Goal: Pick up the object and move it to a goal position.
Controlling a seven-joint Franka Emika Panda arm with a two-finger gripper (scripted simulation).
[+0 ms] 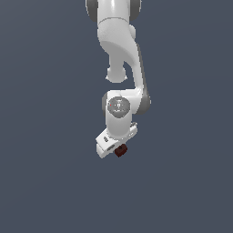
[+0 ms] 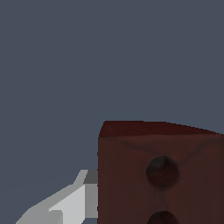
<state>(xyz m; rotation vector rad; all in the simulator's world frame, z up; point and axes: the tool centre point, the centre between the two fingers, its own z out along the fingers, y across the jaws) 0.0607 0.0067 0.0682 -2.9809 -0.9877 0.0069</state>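
Small dark red-brown block [image 1: 120, 150], two round dark holes on one face, sitting at the tip of the white gripper [image 1: 116, 150]. One finger [image 2: 65, 203] pressed against its side; closed on block.

Arm [image 1: 122, 59]: smooth white shell w/ soft sheen, like moulded plastic; grey joint caps duller. Gripper [image 1: 119, 150]: same white finish. In wrist view one finger [image 2: 65, 203] looks flat, matt light grey, faceted. Block [image 2: 159, 175]: dark red-brown, matt, faintly mottled w/ thin crease lines, 2 dark round holes on one face; material can't tell. Backdrop [image 1: 41, 113]: uniform matt slate-blue, no texture.
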